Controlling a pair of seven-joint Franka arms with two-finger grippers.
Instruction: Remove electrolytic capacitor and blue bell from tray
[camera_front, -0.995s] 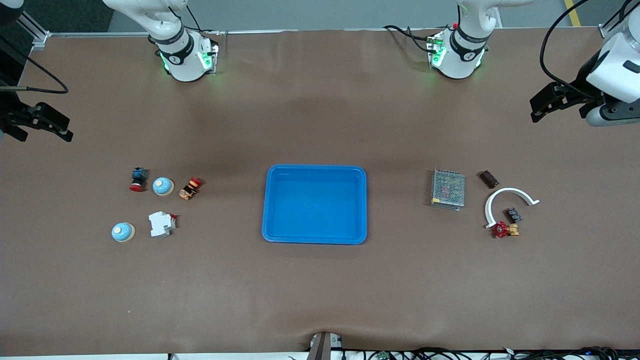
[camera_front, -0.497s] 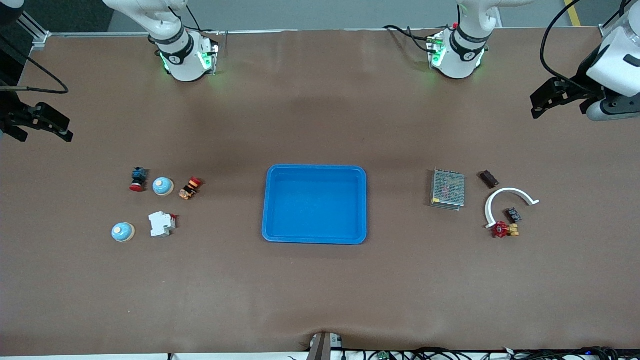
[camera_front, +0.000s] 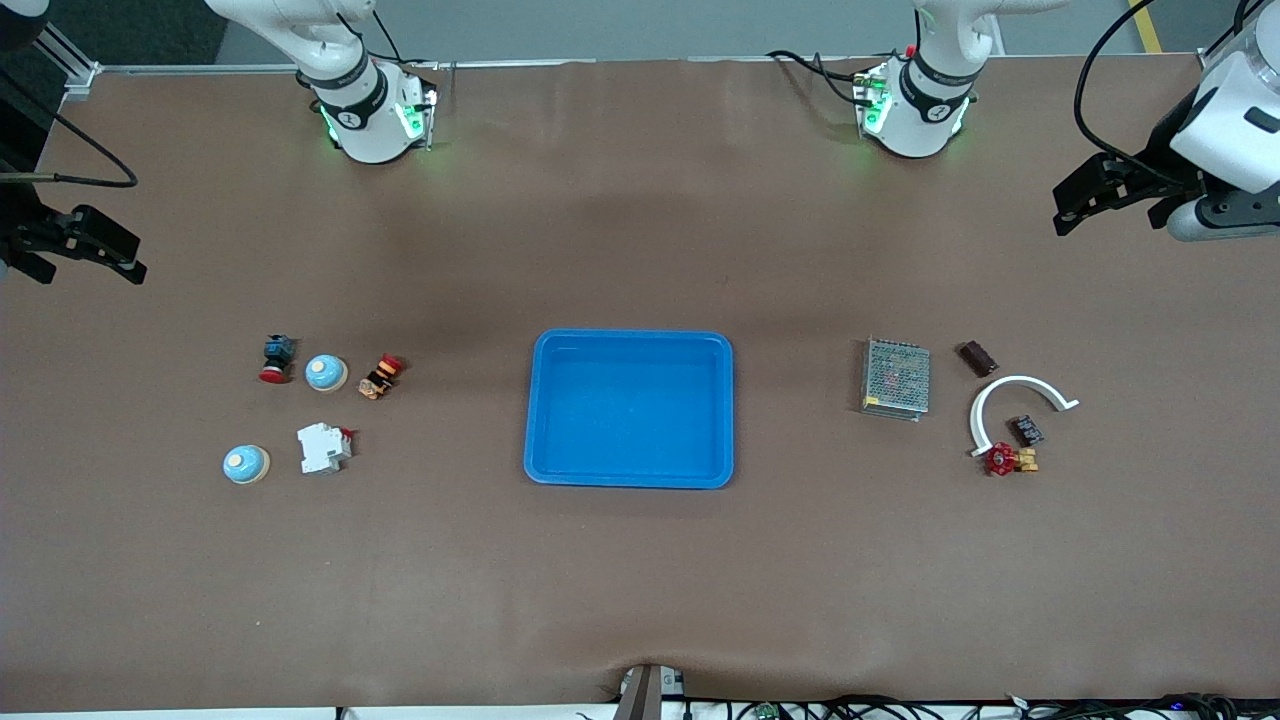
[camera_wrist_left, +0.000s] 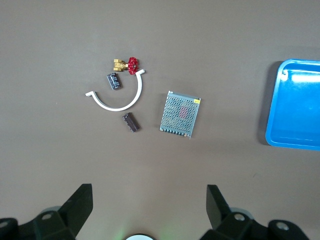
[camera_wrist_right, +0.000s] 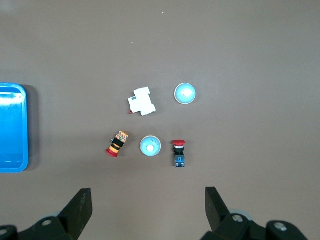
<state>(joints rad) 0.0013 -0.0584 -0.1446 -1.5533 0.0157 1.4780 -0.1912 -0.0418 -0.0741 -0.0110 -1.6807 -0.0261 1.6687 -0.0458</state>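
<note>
The brown table carries everything. At its middle sits the blue tray, with nothing in it.

Toward the left arm's end of the table lies a metal mesh-covered power supply, the biggest of the loose parts. Beside it, farther toward that end, is a white curved plastic piece. A small dark capacitor lies inside the arc of that curve, not touching it as far as the left wrist view shows. A dark brown block-shaped component lies apart from the curve, farther from the front camera. A red-handled brass valve sits at the curve's nearer tip, close to the capacitor.

Toward the right arm's end are two blue bells. One bell stands between a red-capped push button and a small red, yellow and black striped part. The other bell is nearer to the front camera, beside a white circuit breaker.

The left claw hangs in the air over bare table at the left arm's end, released, its fingers spread wide and holding nothing. The right claw hangs over bare table at the right arm's end, likewise released, fingers apart and empty.
</note>
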